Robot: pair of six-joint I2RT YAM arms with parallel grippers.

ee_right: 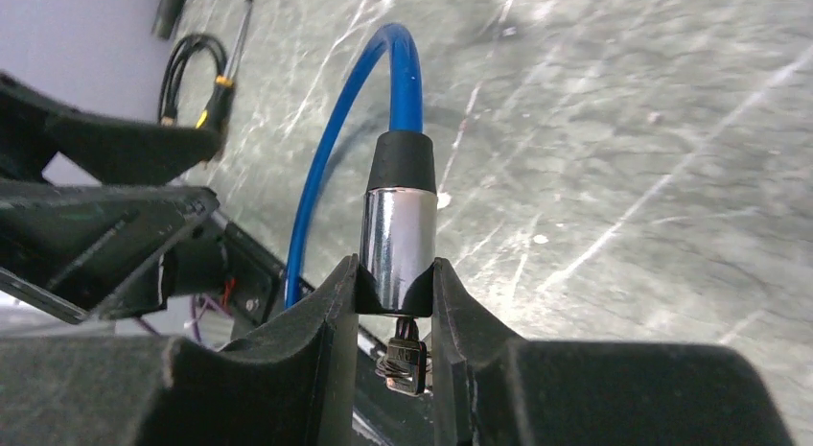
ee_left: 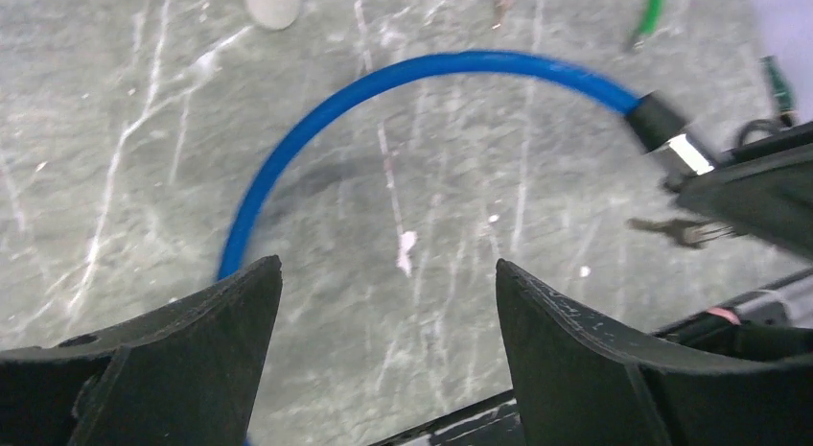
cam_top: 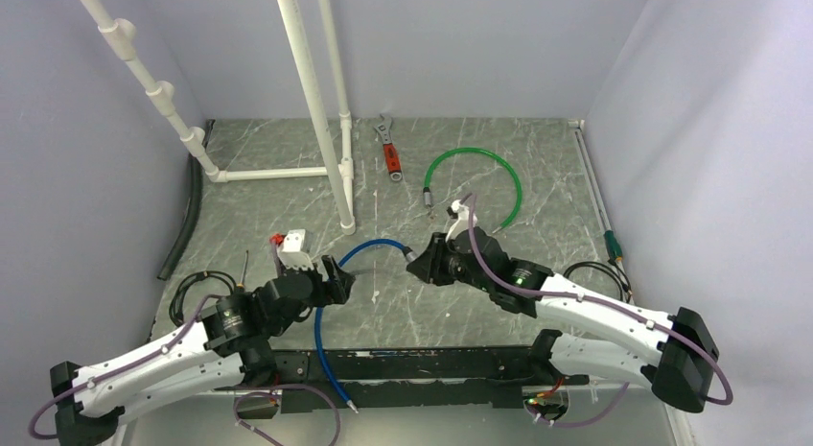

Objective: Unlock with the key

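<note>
The right gripper is pinched tight on the silver lock cylinder at the end of the blue cable. The key pokes out of the cylinder's near end, hanging between the two fingers just behind the grip. The left gripper stands spread wide with nothing between its fingers, hovering over the cable's arc close to the right one, while farther back on the grey table lie a green cable and a red-handled wrench, near a white pipe frame.
</note>
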